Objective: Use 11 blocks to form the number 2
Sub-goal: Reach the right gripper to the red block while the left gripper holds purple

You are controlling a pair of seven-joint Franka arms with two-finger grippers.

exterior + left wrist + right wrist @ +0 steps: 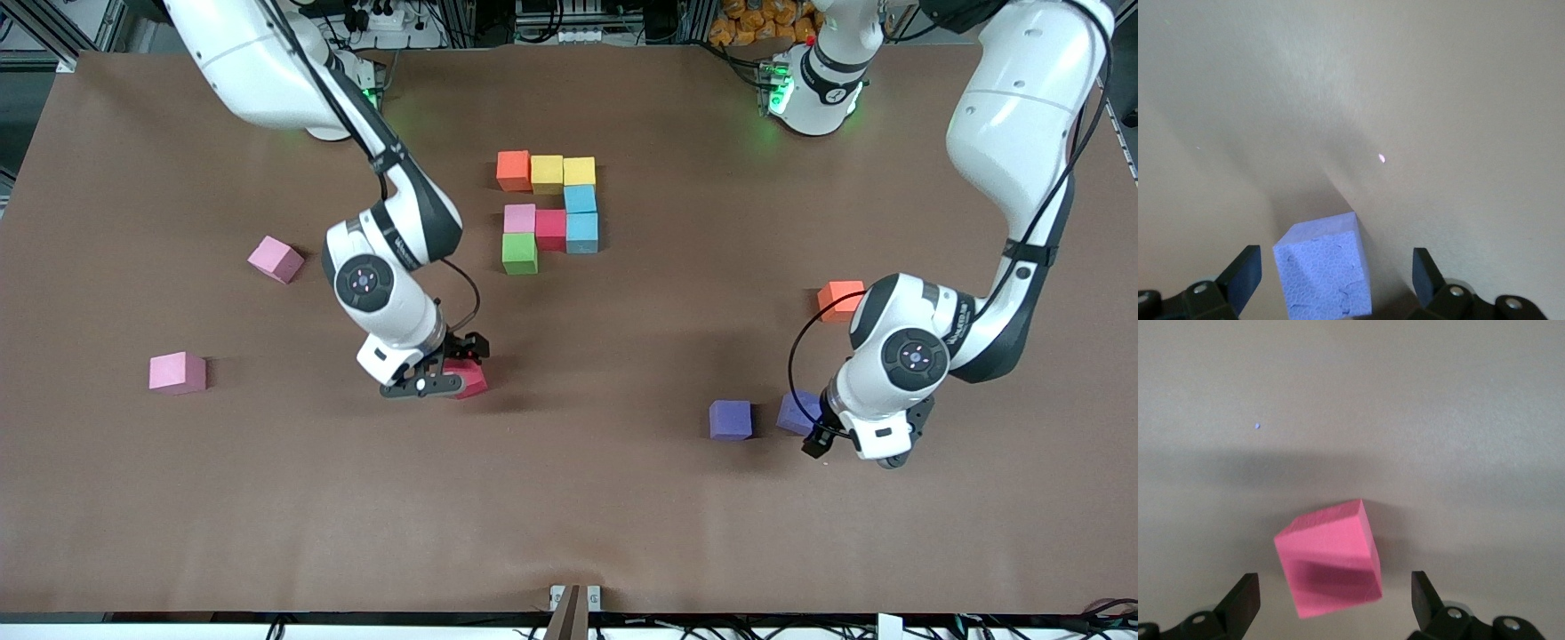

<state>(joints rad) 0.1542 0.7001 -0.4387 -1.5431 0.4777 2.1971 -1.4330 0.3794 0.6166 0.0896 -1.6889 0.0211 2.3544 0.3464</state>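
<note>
Nearest the front camera, the left tool [822,436] hovers with wide-open fingers above a purple block [796,412], mostly in view beside the wrist; a second purple block [731,420] lies just beside it. The right tool [444,373], also spread wide, hovers above a red block [468,378], half covered by its fingers. Farther back on the brown worktop [569,516] stands the unfinished number 2 [551,212], eight cubes touching.

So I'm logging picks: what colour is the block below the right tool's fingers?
Red, clearest in the right wrist view; right tool open above it.
</note>
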